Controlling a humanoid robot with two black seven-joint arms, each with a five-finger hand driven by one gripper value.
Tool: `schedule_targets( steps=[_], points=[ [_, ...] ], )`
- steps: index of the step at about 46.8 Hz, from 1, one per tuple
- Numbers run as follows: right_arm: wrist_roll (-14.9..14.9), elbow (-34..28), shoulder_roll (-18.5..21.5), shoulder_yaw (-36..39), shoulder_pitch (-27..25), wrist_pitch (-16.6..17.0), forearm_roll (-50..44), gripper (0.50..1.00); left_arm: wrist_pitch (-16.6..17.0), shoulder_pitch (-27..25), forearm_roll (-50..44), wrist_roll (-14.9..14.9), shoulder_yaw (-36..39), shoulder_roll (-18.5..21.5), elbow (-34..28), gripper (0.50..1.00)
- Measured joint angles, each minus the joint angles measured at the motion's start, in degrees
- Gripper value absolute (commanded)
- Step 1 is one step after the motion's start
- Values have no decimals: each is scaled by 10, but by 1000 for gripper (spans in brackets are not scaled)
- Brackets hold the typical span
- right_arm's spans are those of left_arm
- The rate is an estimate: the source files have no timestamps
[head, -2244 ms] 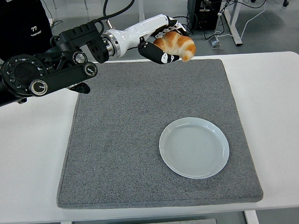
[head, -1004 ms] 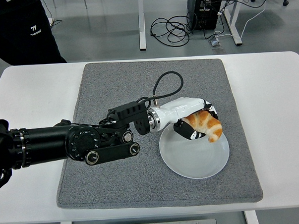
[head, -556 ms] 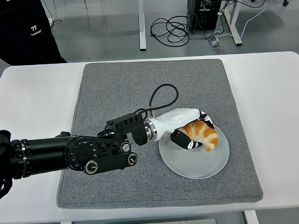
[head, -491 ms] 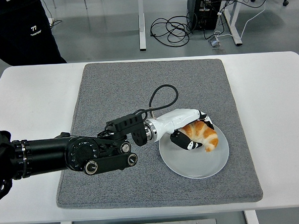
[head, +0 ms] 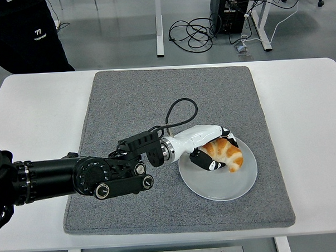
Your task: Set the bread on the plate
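Note:
A golden-brown croissant lies on the upper part of the pale blue plate, which sits on the grey mat. My left hand reaches in from the left on a black arm with a white forearm, and its fingers are curled around the croissant. The thumb is under the bread's near side and the other fingers wrap over its top. The right arm is out of sight.
A person in dark clothing stands at the top left beyond the white table. A black cable loops above my wrist. Desk legs and cables are on the floor behind.
My left hand carried the croissant from high above the mat's far edge down to the plate and lowered it a little more onto the plate surface in the last half second.

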Motion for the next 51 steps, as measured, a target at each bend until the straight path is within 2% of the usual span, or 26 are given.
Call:
schedule_targets(
  steps=[21, 27, 34, 51],
  points=[
    [0, 1, 0, 0, 0, 0, 0, 1000, 0, 8, -7, 0, -3, 0, 0, 504],
    [0, 1, 0, 0, 0, 0, 0, 1000, 0, 9, -7, 0, -5, 0, -1, 611],
    [0, 1, 0, 0, 0, 0, 0, 1000, 0, 9, -8, 0, -9, 0, -5, 684],
    [0, 2, 0, 0, 0, 0, 0, 1000, 1, 6, -9, 4, -22, 0, -43, 787]
  ],
)
